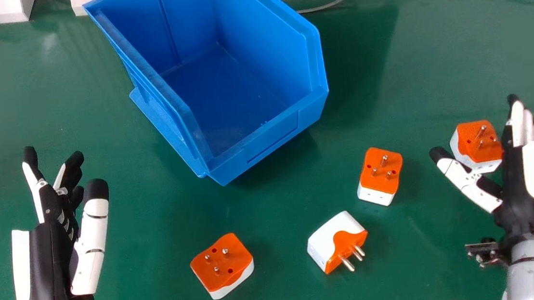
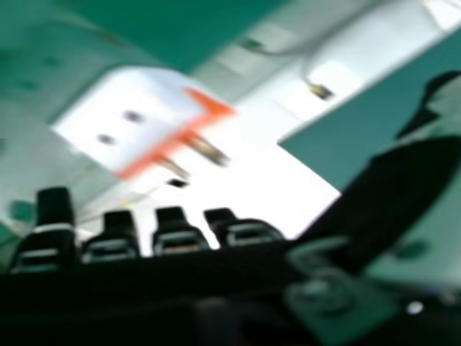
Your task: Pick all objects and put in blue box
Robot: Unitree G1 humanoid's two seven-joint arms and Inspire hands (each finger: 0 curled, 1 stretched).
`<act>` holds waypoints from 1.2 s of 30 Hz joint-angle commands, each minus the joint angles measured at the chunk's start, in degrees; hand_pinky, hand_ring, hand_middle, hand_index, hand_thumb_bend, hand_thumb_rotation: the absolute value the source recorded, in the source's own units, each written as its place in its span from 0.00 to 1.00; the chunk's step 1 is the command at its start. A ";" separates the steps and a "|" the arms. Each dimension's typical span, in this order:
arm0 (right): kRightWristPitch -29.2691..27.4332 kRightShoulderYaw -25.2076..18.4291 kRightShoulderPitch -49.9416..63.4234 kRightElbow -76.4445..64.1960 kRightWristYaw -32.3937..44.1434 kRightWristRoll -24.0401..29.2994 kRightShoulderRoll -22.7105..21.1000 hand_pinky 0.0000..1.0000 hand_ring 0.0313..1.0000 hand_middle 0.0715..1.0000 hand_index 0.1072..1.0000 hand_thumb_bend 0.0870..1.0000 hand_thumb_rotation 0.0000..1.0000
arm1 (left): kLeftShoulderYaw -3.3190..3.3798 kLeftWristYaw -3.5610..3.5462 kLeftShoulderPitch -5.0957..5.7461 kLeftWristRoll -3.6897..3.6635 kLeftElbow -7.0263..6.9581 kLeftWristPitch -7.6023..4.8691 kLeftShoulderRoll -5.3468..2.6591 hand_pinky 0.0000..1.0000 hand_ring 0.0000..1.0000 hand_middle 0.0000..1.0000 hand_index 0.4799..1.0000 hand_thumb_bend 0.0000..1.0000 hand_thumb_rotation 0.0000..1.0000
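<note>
- While the green table (image 1: 153, 285) fills the head view, here's the left hand (image 1: 47, 266) at eight o'clock, held wide, fingers loosely extended, thumb well apart from them.
- Over to seven, nearest plug (image 1: 223, 265), orange face up, standing well apart from both hands!
- At five o'clock, and what a pose, the tipped plug (image 1: 335, 240) lies on its side, metal prongs (image 1: 348, 263) aimed out towards five.
- Swing between three and four: the right hand (image 1: 516, 205) is wide too, fingers straight, thumb spread.
- Just shy of four, middle plug (image 1: 380, 176), orange face up, between the tipped plug and the right hand.
- And at three, the far-right plug (image 1: 479, 143) appears in the gap between the right thumb and fingers; whether they touch it, I can't tell.
- Up at eleven sits the big blue box (image 1: 243, 94), angled on the table, its low front lip turned towards five.
- Finally, out at one, a thin grey cable (image 1: 331, 4) curls across the far edge.
</note>
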 commanded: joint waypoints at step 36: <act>20.19 4.36 -8.08 0.68 6.66 -1.02 -5.30 0.87 0.97 0.98 0.94 0.37 0.46 | -0.72 -0.51 3.16 -1.15 -4.77 1.26 -0.45 0.93 0.94 0.92 0.86 0.58 0.81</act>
